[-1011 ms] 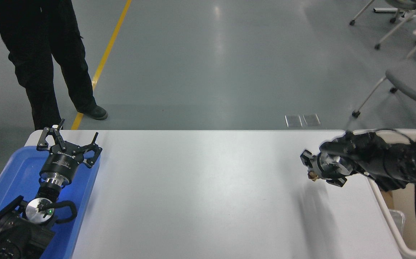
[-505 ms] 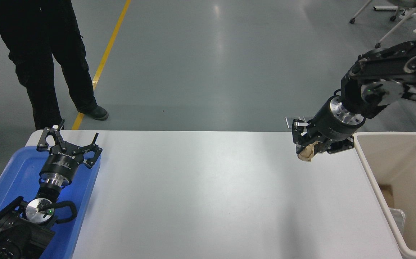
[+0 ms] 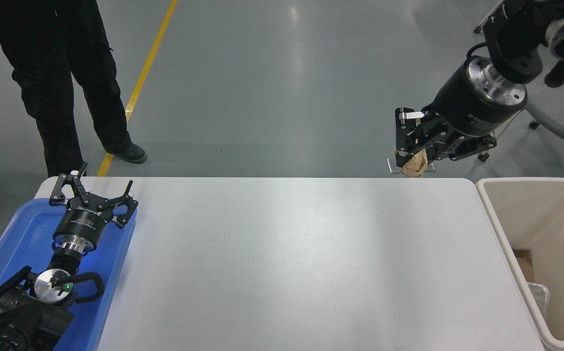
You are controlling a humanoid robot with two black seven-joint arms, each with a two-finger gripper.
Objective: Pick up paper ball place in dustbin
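My right gripper (image 3: pixel 411 158) hangs high over the table's far right edge, shut on the paper ball (image 3: pixel 413 165), a small tan crumpled wad that pokes out below the fingers. The dustbin (image 3: pixel 494 214), a large cream rectangular bin, stands beside the table's right end, to the right of and below the gripper. The ball is left of the bin's rim, not over its opening. My left gripper (image 3: pixel 94 192) rests open at the lower left, over the blue tray (image 3: pixel 13 239).
A person in dark trousers (image 3: pixel 62 83) stands on the floor beyond the table's far left corner. Chairs (image 3: pixel 560 112) stand at the upper right behind my right arm. Some scraps lie in the bottom of the dustbin.
My right arm has risen from low over the table's right side and swung up and back, carrying the paper ball with it. The left arm has not moved.
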